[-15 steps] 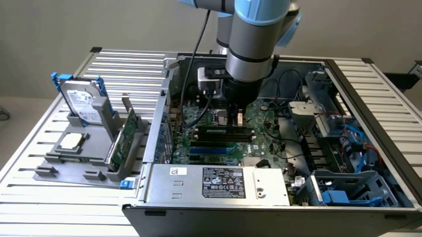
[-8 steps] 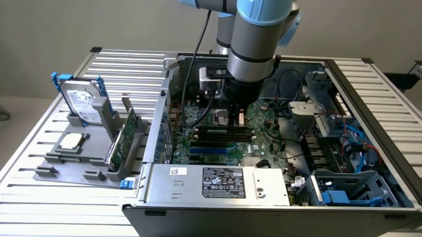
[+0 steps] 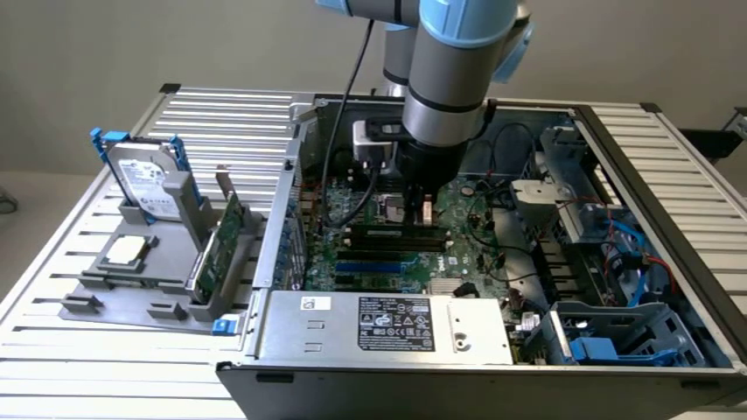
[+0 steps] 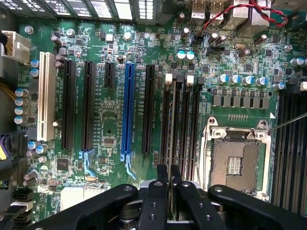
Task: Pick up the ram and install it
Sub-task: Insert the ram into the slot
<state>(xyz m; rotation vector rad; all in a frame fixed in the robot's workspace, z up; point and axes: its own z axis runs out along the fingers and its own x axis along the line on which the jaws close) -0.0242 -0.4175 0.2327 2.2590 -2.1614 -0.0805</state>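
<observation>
Holding of the ram (image 3: 397, 231) at the memory slots (image 4: 189, 120)

Arm is seen reaching down into the open computer case (image 3: 271, 262), which lies on a slatted table (image 3: 222, 114). Gripper (image 3: 422, 210) is placed low over the motherboard (image 4: 115, 120), near the middle of the case.

Fingers (image 4: 160, 191) are drawn narrow and are pinched on the ram. In the wrist view the stick is seen edge-on as a thin line between the two black fingers, lined up with one of the black memory slots. In the exterior view it is seen as a long dark strip lying along the slot bank, directly under the gripper (whether it is seated in the slot or just above it cannot be told).

Beside the memory slots, the open processor socket (image 4: 235, 163) is noted on one side, and a blue slot (image 4: 128, 110) and a white slot (image 4: 46, 96) on the other.

Outside the case, at the exterior view's left, a grey tray (image 3: 117, 293) is noted with a hard drive (image 3: 146, 179) upright, an expansion card (image 3: 222, 241) on edge and a square processor chip (image 3: 126, 251) lying flat
</observation>
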